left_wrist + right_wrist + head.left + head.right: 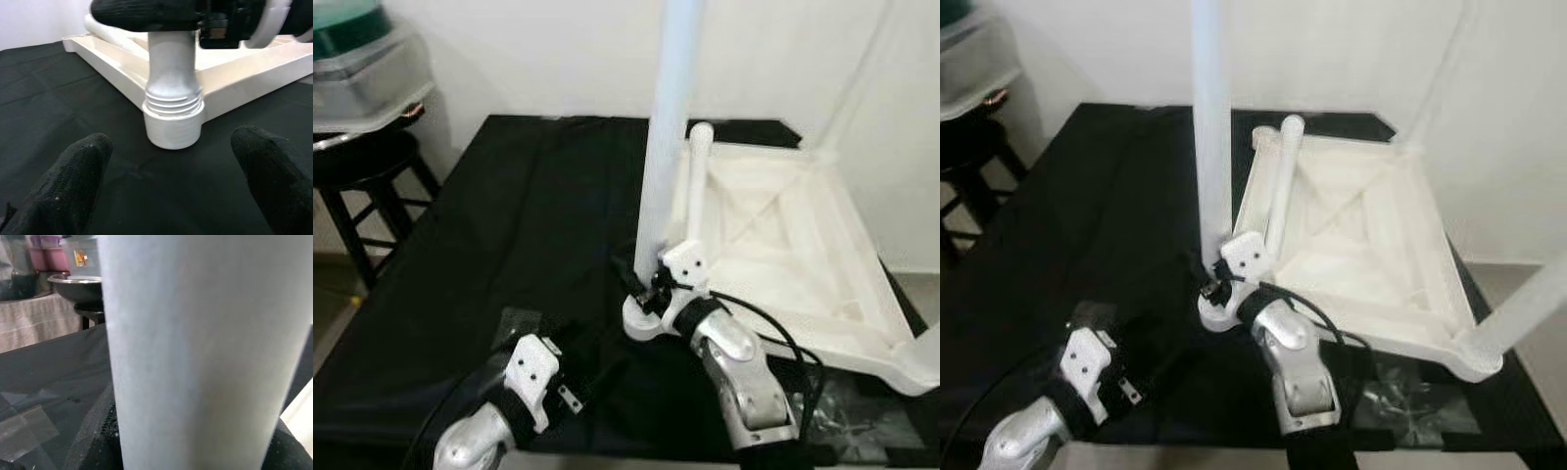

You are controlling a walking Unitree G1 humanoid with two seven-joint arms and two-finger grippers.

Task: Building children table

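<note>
A white children's table top (pixel 803 245) lies upside down on a black cloth. One white leg (pixel 668 117) stands upright in the near left corner socket (pixel 173 127), with its screw threads showing above the socket rim. My right gripper (pixel 643 281) is shut on this leg just above the socket, and the leg (pixel 195 352) looms close in the right wrist view. My left gripper (pixel 171 147) is open, low over the cloth in front of the socket, touching nothing. A second loose leg (pixel 698 186) lies across the table's underside.
Two more legs stand at the far right corner (pixel 862 69) and the near right corner (pixel 1528 313). A clear bag of small parts (pixel 1410 401) lies on the cloth at the near right. A black stool (pixel 362 166) with a plastic container (pixel 362 69) stands to the left.
</note>
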